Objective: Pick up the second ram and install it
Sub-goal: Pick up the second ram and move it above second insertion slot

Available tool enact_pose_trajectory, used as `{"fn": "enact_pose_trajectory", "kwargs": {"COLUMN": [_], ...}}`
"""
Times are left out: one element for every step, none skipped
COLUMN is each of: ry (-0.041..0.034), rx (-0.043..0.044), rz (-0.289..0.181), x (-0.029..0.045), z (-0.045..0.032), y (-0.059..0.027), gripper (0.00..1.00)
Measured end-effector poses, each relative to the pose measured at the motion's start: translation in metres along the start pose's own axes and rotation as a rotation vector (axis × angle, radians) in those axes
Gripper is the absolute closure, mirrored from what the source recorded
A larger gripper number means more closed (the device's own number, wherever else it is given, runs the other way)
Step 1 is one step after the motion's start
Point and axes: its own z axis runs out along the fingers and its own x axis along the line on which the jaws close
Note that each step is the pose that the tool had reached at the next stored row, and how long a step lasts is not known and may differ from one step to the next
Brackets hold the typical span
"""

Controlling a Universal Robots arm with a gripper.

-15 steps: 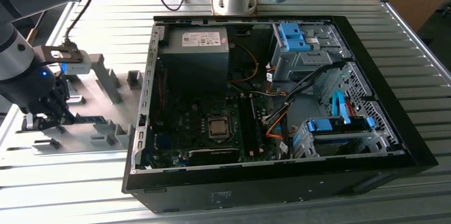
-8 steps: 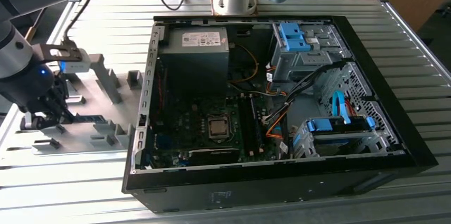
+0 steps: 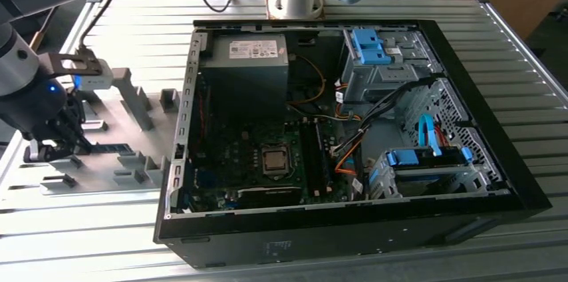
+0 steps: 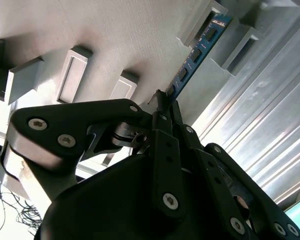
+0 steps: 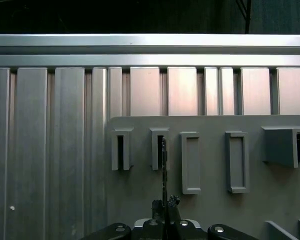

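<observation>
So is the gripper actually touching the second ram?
Touching. In the second wrist view the gripper is pinched shut on the near end of the second ram, with no gap visible between fingertips and board.

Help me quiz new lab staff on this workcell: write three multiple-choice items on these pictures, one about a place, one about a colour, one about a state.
1. Where is the thin blue-green circuit-board ram stick?
A. In a motherboard slot
B. At the flat grey plastic holder plate
C. On the power supply

2. What colour are the plastic drive-bay brackets inside the open black metal computer case?
A. Red
B. Yellow
C. Blue

3. What is the state of the black gripper?
A. Shut on the ram stick
B. Open above the case
C. Holding a cable

Key:
1 B: the stick's far end sits among the plate's raised blocks in the second wrist view.
2 C: they show blue in the exterior view.
3 A: its fingertips pinch the stick's near end in both wrist views.
</observation>
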Motion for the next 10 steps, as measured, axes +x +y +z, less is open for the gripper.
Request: {"fn": "enact_pose_trajectory", "kwargs": {"ry": [0.0001,0.0001,0.0001,0.0,-0.0001,-0.0001,-0.0001,0.0001,0.0,0.0], "rx": [-0.0002,-0.0002,-0.0001,0.0,0.0001,0.0002,0.0001,-0.0001,0.0,0.0], "rz": [0.0,0.0,0.0,0.0,0.0,0.0,0.0,0.0,0.0,0.0], "x": [0.0,0.0,0.0,0.0,-0.0001,-0.0001,-0.0001,-0.0001,-0.0001,-0.0001], "z": [-0.0006,-0.0011,-0.0015,-0.0019,-0.002,-0.002,-0.0021,-0.0024,-0.0024,-0.0026], "y": [0.0,0.0,0.0,0.0,0.0,0.0,0.0,0.0001,0.0,0.0], "gripper": [0.86,0.86,0.86,0.86,0.86,0.86,0.86,0.86,0.86,0.86]}}
